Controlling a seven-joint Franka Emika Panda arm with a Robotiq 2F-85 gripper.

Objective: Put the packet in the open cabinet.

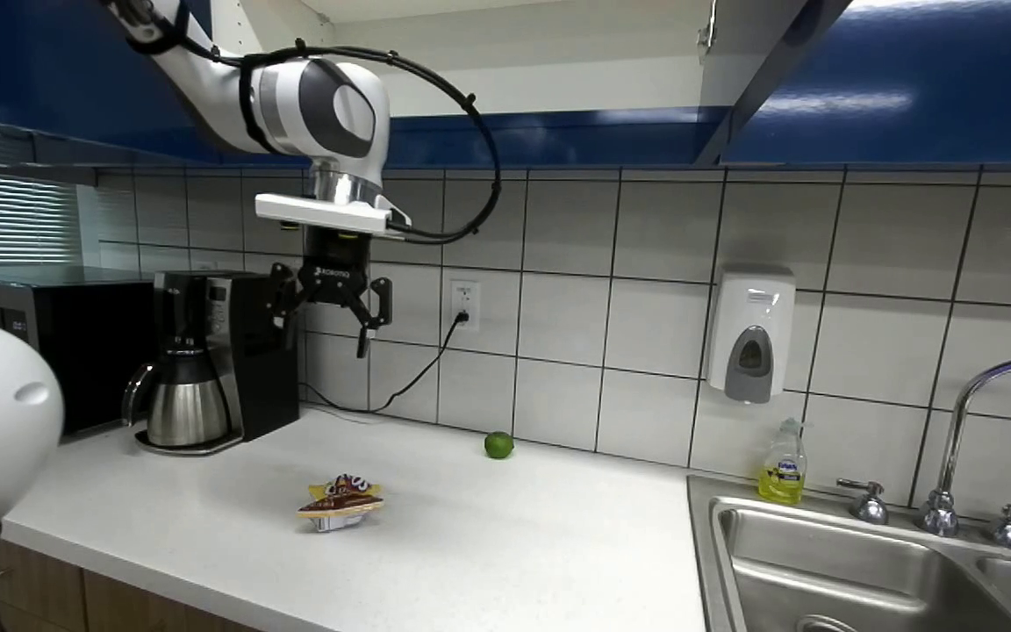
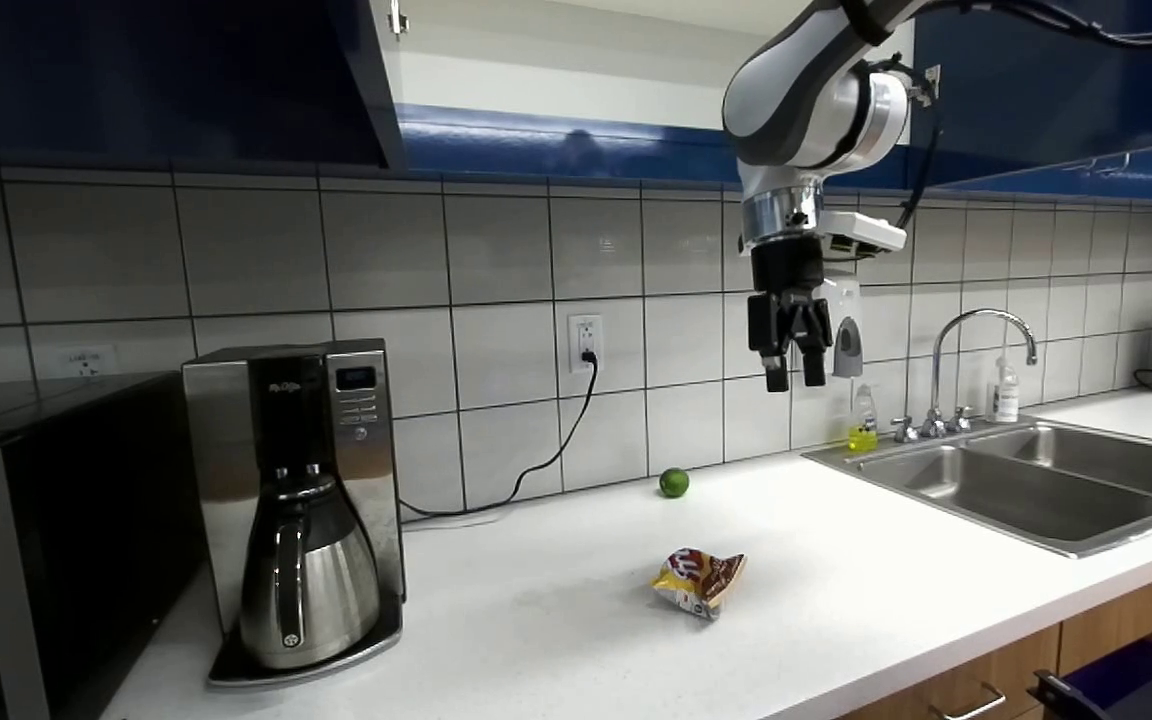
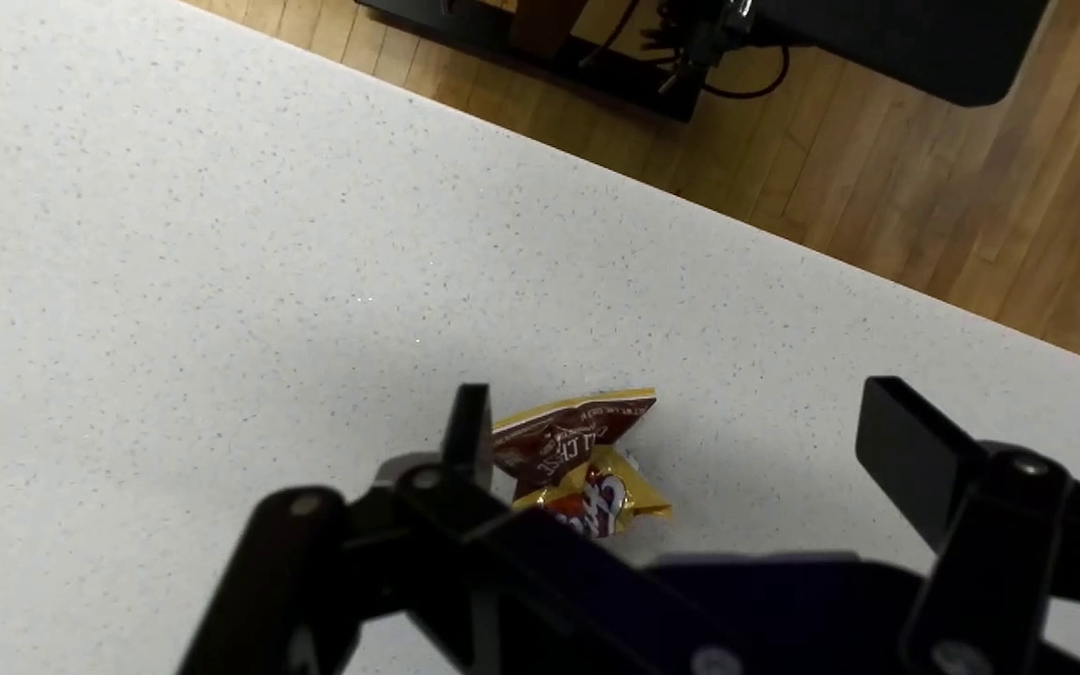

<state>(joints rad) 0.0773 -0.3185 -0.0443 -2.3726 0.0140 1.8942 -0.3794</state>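
Observation:
The packet (image 1: 343, 505) is a crinkled brown and yellow snack bag lying on the white counter. It also shows in an exterior view (image 2: 698, 580) and in the wrist view (image 3: 587, 450). My gripper (image 1: 321, 332) points down, open and empty, well above the counter; it also shows in an exterior view (image 2: 795, 378). In the wrist view the fingers (image 3: 676, 412) stand wide apart, with the packet seen below, nearer the left finger, which hides part of it. The open cabinet (image 1: 549, 136), white inside with a blue lower edge, is overhead behind the arm and also shows in an exterior view (image 2: 556, 140).
A coffee maker (image 2: 286, 390) and a microwave (image 2: 66, 520) stand at one end of the counter (image 2: 536, 640). A green round object (image 1: 498, 445) lies near the tiled wall. A sink (image 1: 830, 553), faucet (image 1: 962, 421) and soap bottle (image 1: 784, 465) are at the other end.

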